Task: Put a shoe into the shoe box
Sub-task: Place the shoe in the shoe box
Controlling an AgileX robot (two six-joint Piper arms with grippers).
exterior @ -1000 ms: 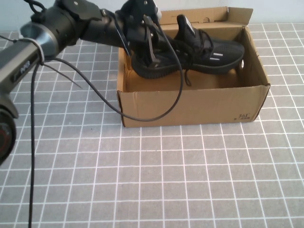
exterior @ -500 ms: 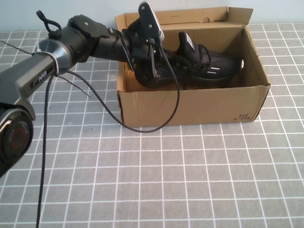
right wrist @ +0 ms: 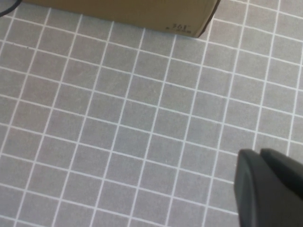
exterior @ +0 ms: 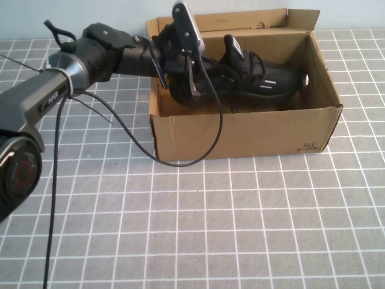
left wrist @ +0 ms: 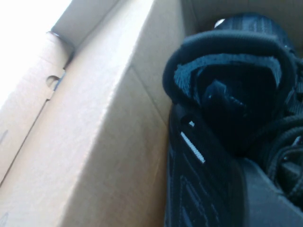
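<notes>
The shoe, a black sneaker with thin white side stripes, lies inside the open brown shoe box, with its toe toward the box's right end. My left gripper reaches into the box's left end and is shut on the shoe's heel. In the left wrist view the shoe fills the right half of the frame beside the box's inner wall, and one dark finger presses against the shoe. My right gripper is shut and empty over the gridded mat, away from the box; it is outside the high view.
The box's back flap stands up. A black cable from the left arm hangs over the box's front wall. The box's front corner with its printed mark shows in the right wrist view. Grey gridded mat lies in front of the box.
My left gripper has lowered the shoe further down into the box, with the toe settling toward the right end. The right gripper has not visibly moved.
</notes>
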